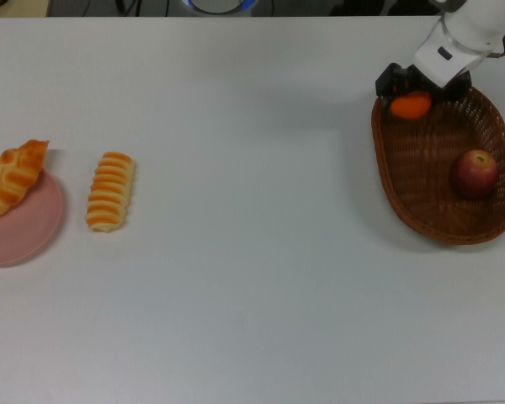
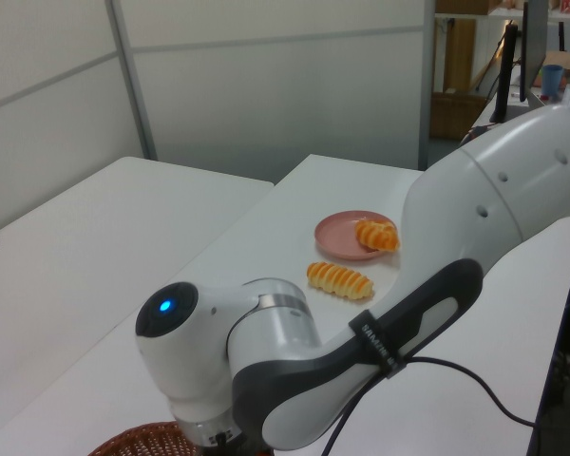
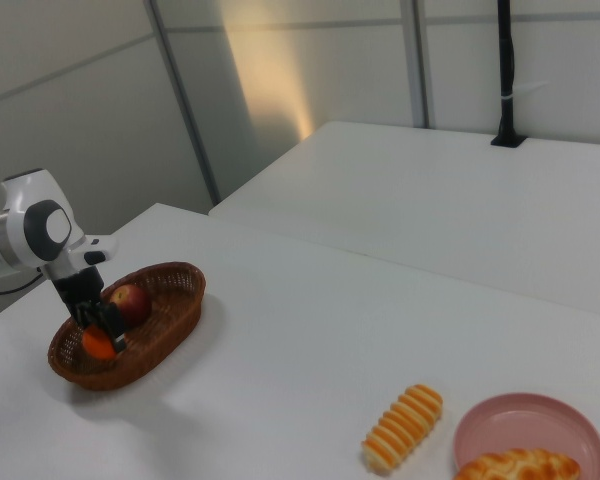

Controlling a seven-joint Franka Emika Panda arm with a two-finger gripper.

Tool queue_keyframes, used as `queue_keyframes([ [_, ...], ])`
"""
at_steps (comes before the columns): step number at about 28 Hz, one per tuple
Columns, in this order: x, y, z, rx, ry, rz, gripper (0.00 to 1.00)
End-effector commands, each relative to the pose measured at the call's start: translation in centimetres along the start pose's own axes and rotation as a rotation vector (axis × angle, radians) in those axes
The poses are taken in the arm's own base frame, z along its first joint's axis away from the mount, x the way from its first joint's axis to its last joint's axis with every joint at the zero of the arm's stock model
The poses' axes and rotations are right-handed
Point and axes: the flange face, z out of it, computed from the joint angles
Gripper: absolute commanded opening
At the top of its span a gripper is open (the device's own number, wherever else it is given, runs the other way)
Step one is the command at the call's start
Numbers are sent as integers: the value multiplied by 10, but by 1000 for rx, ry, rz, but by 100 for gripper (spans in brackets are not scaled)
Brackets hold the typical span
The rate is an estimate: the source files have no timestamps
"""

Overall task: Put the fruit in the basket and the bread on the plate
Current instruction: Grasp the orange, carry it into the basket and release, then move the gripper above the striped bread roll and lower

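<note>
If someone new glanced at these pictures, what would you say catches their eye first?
The white arm's pincer holds a bright orange mandarin over the large brown wicker basket at the top view's right, where a dark red apple already lies. Far left, a ridged striped roll lies beside the pale pink plate bearing a braided loaf.

Tabletop [image 1: 252, 303]: white and plain, it spread out below the end effector [image 1: 419, 87].
Second table [image 3: 460, 190]: white, it stood well beyond the end effector in the right view.
Black pole [image 3: 505, 70]: upright on that second table, far from the end effector.
Wall panels [image 2: 266, 76]: pale grey, behind everything in the left view.
</note>
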Motion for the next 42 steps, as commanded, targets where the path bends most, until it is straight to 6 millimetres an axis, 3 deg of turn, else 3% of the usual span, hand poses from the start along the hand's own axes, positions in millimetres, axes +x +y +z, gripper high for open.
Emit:
queue_keyframes([
  [1,3,-13,-9,-16,40,15,100],
  [10,-5,-21,-14,-25,52,21,100],
  [14,1,-8,-21,-22,54,50,100],
  [19,47,74,-35,-19,70,179,100],
  [20,63,109,-35,-20,67,199,100],
  [25,94,198,-27,-23,47,203,100],
  [26,104,236,-30,-19,51,207,100],
  [30,113,299,-30,-19,45,192,100],
  [31,115,330,-31,-18,48,193,100],
  [36,117,410,-25,-17,40,168,100],
  [42,115,484,-5,-6,70,209,100],
])
